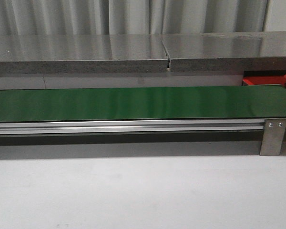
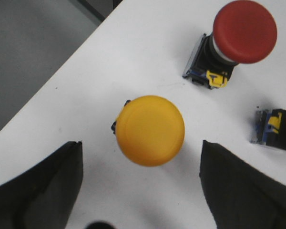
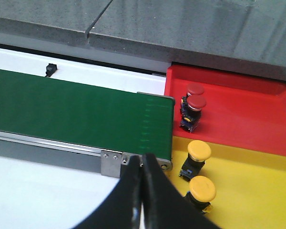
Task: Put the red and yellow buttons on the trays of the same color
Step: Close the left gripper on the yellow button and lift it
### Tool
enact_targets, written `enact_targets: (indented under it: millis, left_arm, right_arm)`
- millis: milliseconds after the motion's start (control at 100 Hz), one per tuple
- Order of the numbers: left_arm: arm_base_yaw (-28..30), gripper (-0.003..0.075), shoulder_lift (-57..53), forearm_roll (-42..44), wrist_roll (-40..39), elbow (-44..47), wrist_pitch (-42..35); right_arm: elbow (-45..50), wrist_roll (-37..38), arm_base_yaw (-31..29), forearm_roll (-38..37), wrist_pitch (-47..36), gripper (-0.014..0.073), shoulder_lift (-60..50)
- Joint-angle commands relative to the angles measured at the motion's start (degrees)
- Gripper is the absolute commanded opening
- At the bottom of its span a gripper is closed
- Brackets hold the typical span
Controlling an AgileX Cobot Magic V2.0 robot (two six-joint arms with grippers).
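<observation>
While my left gripper (image 2: 143,191) is hanging with its fingers (image 2: 38,186) spread wide, a yellow button (image 2: 150,130) is sitting upright on the white table (image 2: 133,47) in the gap between them, touched by neither. Beyond it a red button (image 2: 238,38) is standing on the same table, and a dark grey button body (image 2: 276,130) is showing just beside at the picture's edge. My right gripper (image 3: 142,191) is holding its fingers pressed together with nothing between them, hovering near the end of the green belt (image 3: 76,114). Past that end, two red-capped buttons (image 3: 194,102) are resting on the red tray (image 3: 248,114), close together, and two yellow-capped buttons (image 3: 200,169) are resting on the yellow tray (image 3: 257,191) adjoining it. From the front, the belt is lying bare.
</observation>
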Motion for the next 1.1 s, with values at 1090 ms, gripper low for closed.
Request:
enact_targets:
  millis: [1090]
  left_arm:
    - [-4.7,0.0206,-25.2,-5.8,4.7,19.1,-10.9]
  right_arm:
    - [-1.4,-0.4,-0.1,-0.6,-4.1,-0.0068,0.3]
